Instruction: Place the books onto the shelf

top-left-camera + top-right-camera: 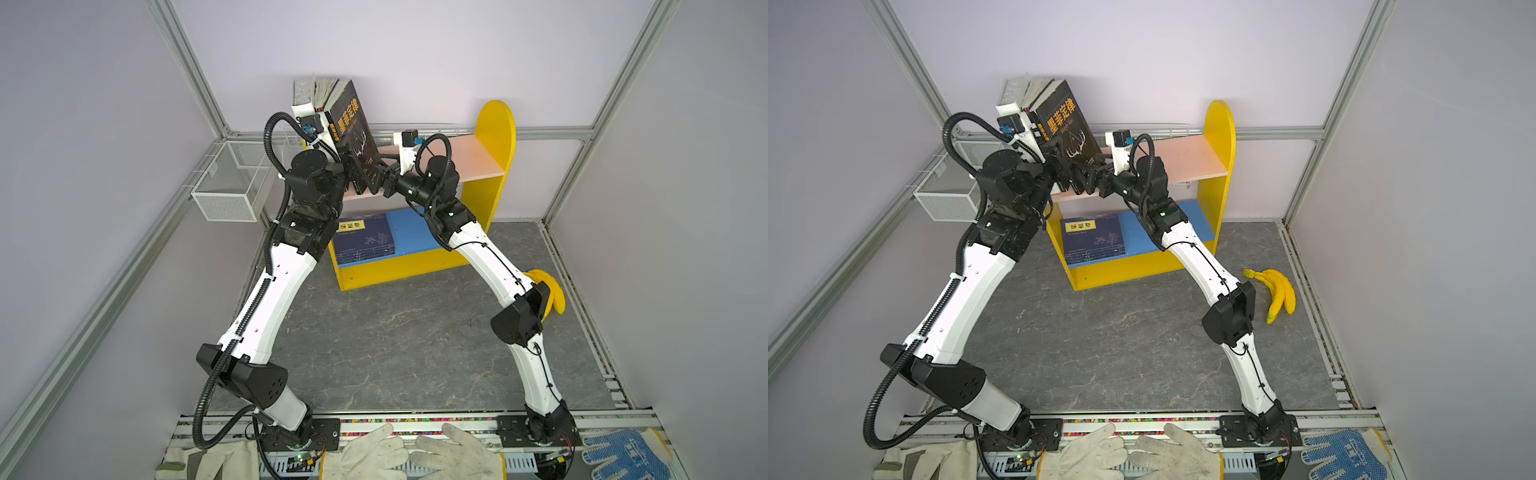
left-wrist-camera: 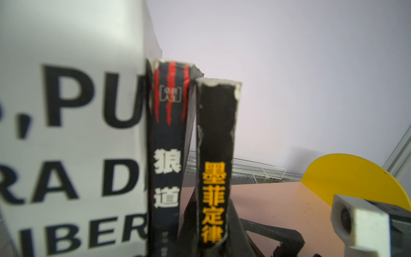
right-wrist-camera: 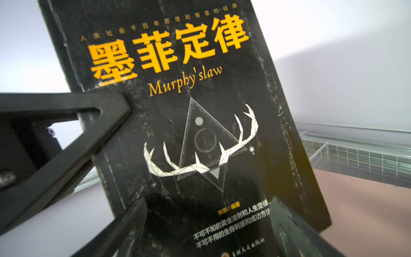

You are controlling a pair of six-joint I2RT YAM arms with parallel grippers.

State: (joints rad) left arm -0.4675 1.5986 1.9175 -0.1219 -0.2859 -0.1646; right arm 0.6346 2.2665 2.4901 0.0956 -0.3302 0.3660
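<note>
Yellow-sided shelf [image 1: 494,137]: white bk [image 2: 66,133], red-striped black bk [image 2: 169,155], orange-titled black bk [image 1: 353,124] stand side by side at pink upper board [image 1: 469,162] left end; navy bks [image 1: 363,239] stacked flat on blue lower board [image 1: 415,232].

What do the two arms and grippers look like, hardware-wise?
Left arm and right arm: white shell links, black joints. Left carries a black corrugated hose; right, a thin black cable. White wrist camera housings. Fingers are black open triangular frames.

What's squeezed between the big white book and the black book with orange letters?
A red-streaked black book stands between the white book and the orange-lettered book; the left wrist view shows it.
</note>
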